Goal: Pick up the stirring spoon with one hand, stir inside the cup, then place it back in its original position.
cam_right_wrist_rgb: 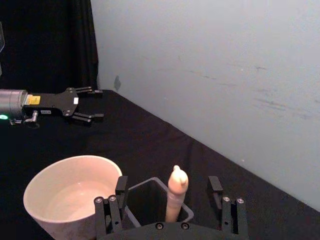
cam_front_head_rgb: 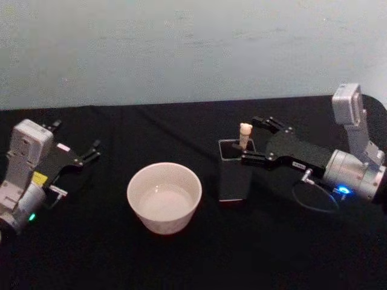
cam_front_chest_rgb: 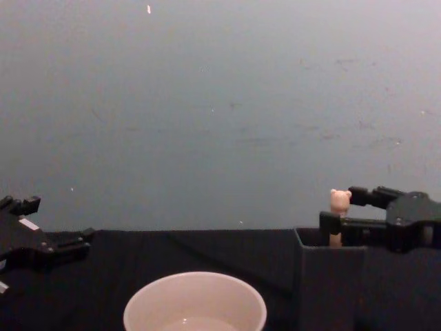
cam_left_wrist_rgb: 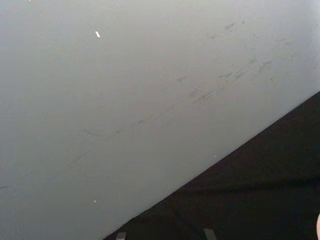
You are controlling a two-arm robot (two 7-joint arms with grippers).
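At 3 o'clock from the cup (cam_front_head_rgb: 164,196), the right end effector (cam_front_head_rgb: 251,139) hangs at the mouth of the dark grey holder (cam_front_head_rgb: 234,176), its fingers spread wide to either side of the stirring spoon (cam_front_head_rgb: 245,134). The right wrist view shows a gap between each finger and the beige handle, so the end effector grips nothing. The spoon stands nearly upright inside the holder, its bear head poking above the rim and its bowl hidden within. The right arm stretches in low from 3 o'clock, forearm almost level over the black table (cam_front_head_rgb: 181,260), wrist pointed toward 9 o'clock. The cream cup sits just beside the holder without touching it. At 9 o'clock from the cup, well apart, the left end effector (cam_front_head_rgb: 76,138) hovers over the table, fingers likewise spread and empty, pointed toward 2 o'clock.
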